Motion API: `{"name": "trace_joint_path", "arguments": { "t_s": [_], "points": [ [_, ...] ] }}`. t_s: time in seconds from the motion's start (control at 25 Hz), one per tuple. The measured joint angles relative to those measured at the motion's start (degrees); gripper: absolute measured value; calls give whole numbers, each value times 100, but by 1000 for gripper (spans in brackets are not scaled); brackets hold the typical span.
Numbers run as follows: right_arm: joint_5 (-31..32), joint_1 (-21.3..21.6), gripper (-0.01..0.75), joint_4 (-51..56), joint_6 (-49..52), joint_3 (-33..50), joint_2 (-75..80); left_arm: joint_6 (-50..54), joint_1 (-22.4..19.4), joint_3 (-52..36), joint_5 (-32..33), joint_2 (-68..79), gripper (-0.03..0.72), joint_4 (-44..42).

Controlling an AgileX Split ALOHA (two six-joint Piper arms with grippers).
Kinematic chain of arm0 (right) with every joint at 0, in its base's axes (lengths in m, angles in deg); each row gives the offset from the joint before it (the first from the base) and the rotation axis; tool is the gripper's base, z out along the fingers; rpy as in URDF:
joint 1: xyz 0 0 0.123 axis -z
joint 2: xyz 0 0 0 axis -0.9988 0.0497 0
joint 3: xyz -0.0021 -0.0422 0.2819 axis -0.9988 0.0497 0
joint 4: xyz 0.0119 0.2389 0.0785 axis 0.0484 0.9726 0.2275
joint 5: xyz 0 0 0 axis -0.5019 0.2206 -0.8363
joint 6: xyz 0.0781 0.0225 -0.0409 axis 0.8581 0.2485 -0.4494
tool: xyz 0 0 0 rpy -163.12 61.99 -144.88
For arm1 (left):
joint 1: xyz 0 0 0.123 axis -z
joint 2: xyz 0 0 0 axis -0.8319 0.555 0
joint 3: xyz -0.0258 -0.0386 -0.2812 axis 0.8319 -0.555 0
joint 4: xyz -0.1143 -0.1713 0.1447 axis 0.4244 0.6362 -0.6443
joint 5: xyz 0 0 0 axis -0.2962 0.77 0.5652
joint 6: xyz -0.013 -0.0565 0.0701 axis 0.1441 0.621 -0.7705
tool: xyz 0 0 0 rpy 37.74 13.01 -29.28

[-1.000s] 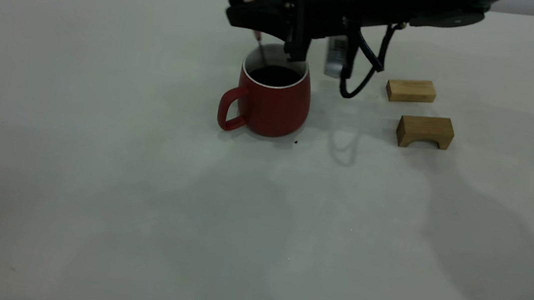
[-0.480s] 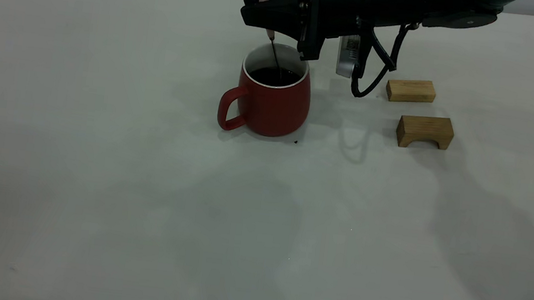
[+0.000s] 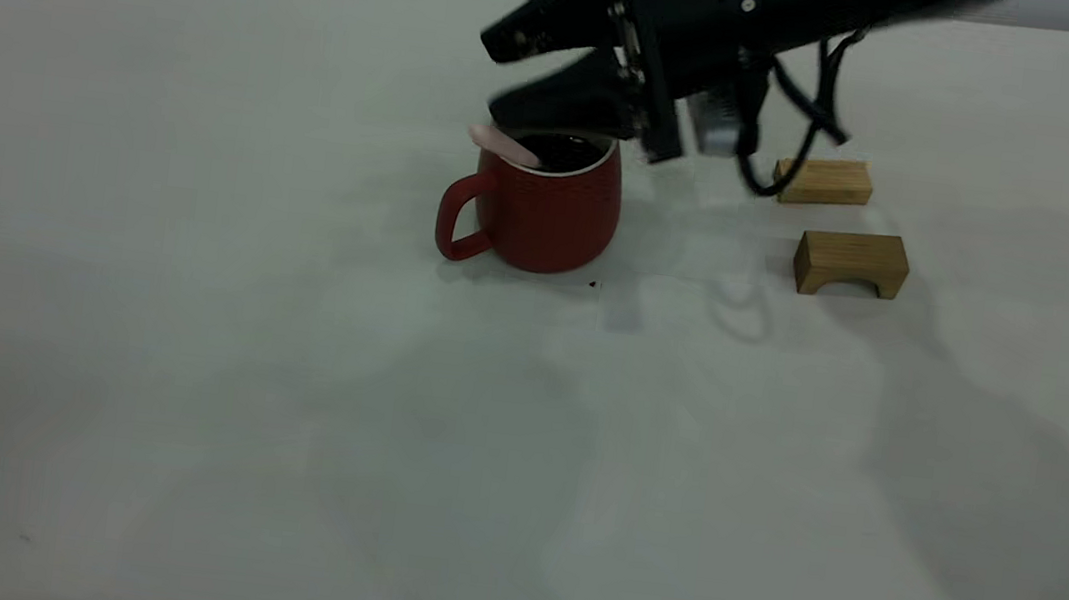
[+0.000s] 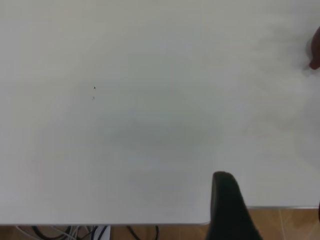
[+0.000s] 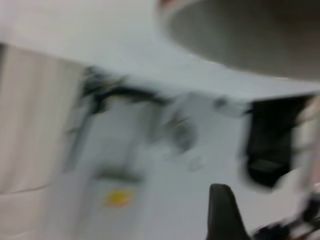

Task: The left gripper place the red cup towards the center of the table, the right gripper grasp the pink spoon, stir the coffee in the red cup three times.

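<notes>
The red cup (image 3: 550, 211) stands upright near the middle of the table (image 3: 280, 412), its handle toward the left, with dark coffee (image 3: 561, 152) inside. The pink spoon (image 3: 502, 143) leans in the cup, its pink handle sticking out over the left rim, free of any grip. My right gripper (image 3: 497, 80) hovers just above the cup's rim, open, with one finger above the other and nothing between them. The right wrist view is smeared; one dark finger (image 5: 222, 212) shows. My left gripper (image 4: 270, 200) hangs open over the table's edge, far from the cup (image 4: 315, 47).
Two wooden blocks lie right of the cup: a flat one (image 3: 822, 181) farther back and an arch-shaped one (image 3: 851, 262) nearer. A tiny dark speck (image 3: 593, 285) sits by the cup's base. The right arm's cables (image 3: 807, 120) hang above the flat block.
The right gripper has opened and let go of the spoon. The spoon, held upright in the coffee before, now leans against the cup's left rim. The arm has tilted.
</notes>
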Motion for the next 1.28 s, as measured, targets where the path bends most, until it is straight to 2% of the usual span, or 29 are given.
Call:
{"name": "trace_joint_path", "arguments": {
  "t_s": [0.16,0.4,0.68,0.88,1.04,1.28],
  "points": [
    [92,0,496,-1984,0,-7,-530,0,0,0,0,0,501,0],
    [499,0,433,-5622,-282,-7,-1677,0,0,0,0,0,501,0],
    [647,0,360,-8383,-588,-7,-3239,0,0,0,0,0,501,0],
    [712,19,312,-9417,-1449,-7,-4110,0,0,0,0,0,501,0],
    [757,26,273,-9489,-2209,-7,-4788,0,0,0,0,0,501,0],
    [813,26,236,-9505,-2427,-7,-5854,0,0,0,0,0,501,0]
  ]
}}
